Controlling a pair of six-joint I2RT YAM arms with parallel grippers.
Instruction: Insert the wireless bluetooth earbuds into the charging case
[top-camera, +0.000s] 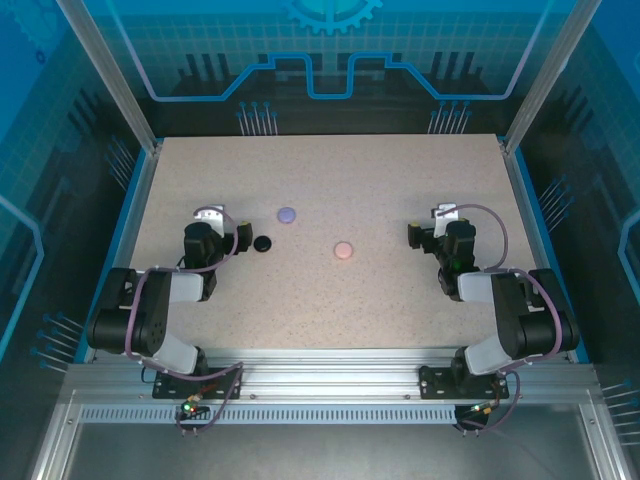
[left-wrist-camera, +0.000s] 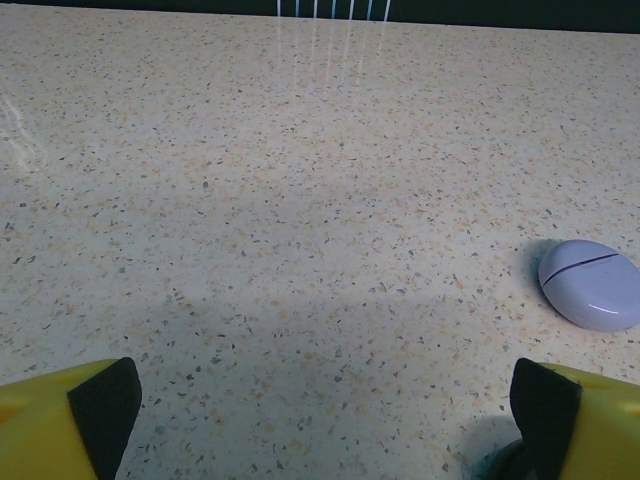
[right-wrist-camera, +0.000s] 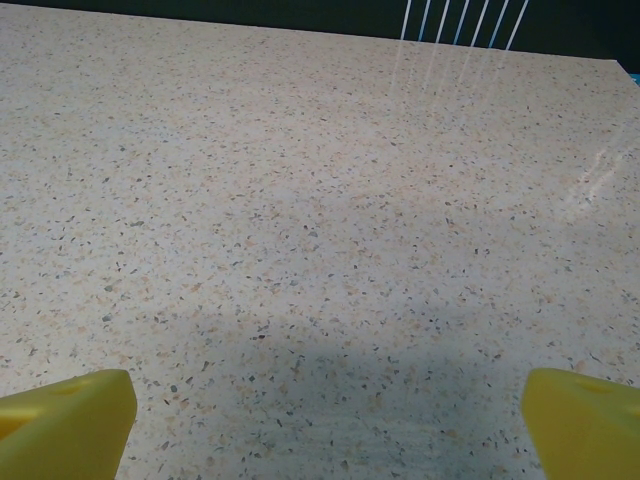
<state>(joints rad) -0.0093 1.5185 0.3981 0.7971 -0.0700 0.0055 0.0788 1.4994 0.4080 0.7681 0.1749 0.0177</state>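
Three round, closed charging cases lie on the speckled table: a lilac case (top-camera: 288, 214), a black case (top-camera: 263, 243) and a pink case (top-camera: 343, 250). The earbuds are out of view. My left gripper (top-camera: 210, 225) is open just left of the black case, low over the table. In the left wrist view the lilac case (left-wrist-camera: 590, 284) lies ahead to the right, its lid seam shut, and the left gripper (left-wrist-camera: 320, 430) has bare table between its fingers (left-wrist-camera: 100, 410). My right gripper (top-camera: 440, 225) stands open well right of the pink case; its fingers (right-wrist-camera: 65, 420) frame bare table.
A dark rounded shape (left-wrist-camera: 495, 465) peeks out beside the left gripper's right finger, probably the black case. The table (top-camera: 330, 310) has a blue-edged rim, with enclosure posts at its far corners. Both arm bases sit at the near edge.
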